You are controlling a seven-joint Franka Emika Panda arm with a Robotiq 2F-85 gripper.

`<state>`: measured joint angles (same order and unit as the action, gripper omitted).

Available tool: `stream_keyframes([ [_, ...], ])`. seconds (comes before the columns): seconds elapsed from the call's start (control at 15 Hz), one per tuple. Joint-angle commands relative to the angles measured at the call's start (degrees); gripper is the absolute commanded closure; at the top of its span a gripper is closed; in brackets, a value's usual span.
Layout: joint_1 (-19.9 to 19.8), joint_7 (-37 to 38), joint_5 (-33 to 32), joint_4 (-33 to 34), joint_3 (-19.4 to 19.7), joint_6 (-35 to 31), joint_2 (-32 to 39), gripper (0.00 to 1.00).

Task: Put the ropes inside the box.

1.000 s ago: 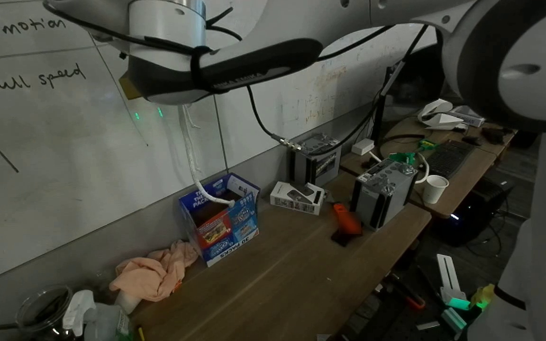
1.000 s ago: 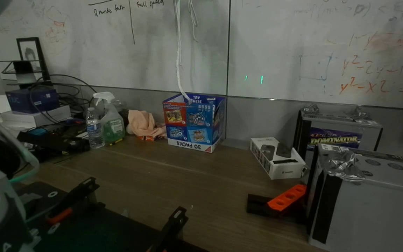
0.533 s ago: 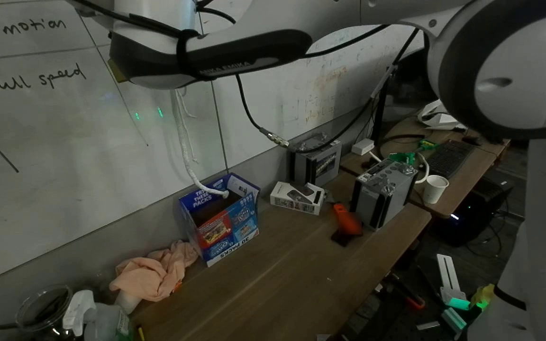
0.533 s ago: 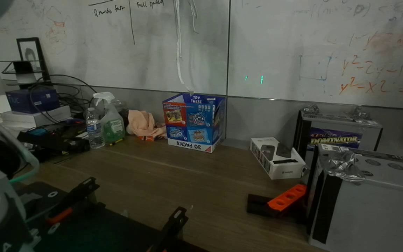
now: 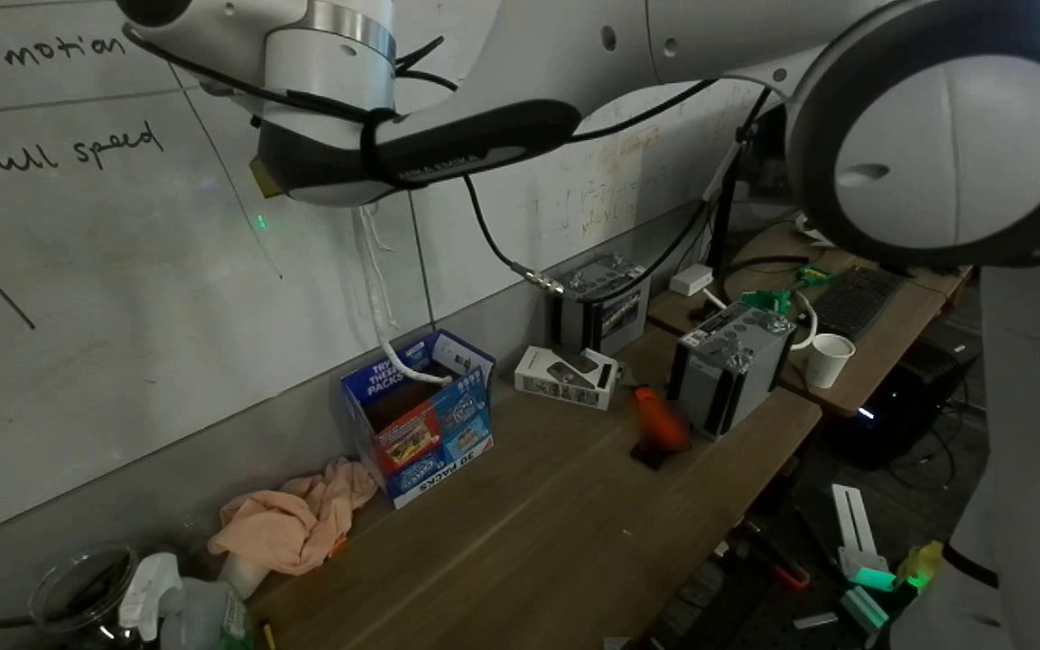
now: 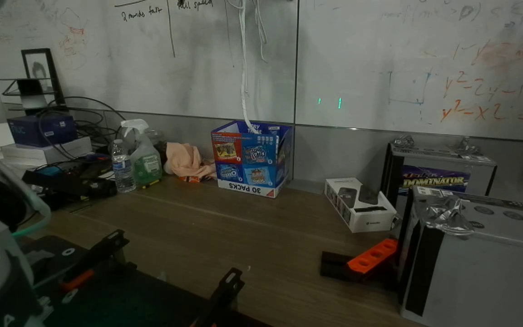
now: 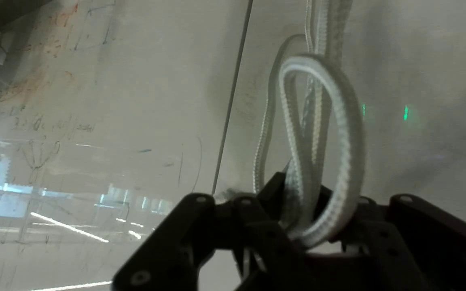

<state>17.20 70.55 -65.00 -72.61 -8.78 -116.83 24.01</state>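
Where the tool (image 7: pixel 301 190) grips it, white rope (image 7: pixel 351 137) (braided), looped, dangling

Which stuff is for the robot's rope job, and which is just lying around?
For the job: white rope, the fingers holding it, open blue box.

Just lying around: peach cloth, spray bottle, water bottle, white cup, white carton.

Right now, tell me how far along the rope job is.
Done: the white rope is pinched in the gripper in the wrist view.
In hand: its lower end hangs at the opening of the blue box in both exterior views; whether it is inside yet is unclear.
Left: most of its length is outside, above the box, so it likely needs lowering in and releasing.
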Motion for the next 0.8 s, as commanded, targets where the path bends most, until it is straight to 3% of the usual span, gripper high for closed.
stream_keyframes([
  [0.0, -1.36, -0.22, 0.44, -1.19, -0.02, -2.81, 0.82, 0.95],
  [0.27, -3.83, 1.49, 1.92, -9.7, -0.3, -7.23, -1.28, 0.95],
  [0.73, -5.21, 1.66, 4.69, -23.57, 2.48, -17.31, -4.38, 0.95],
])
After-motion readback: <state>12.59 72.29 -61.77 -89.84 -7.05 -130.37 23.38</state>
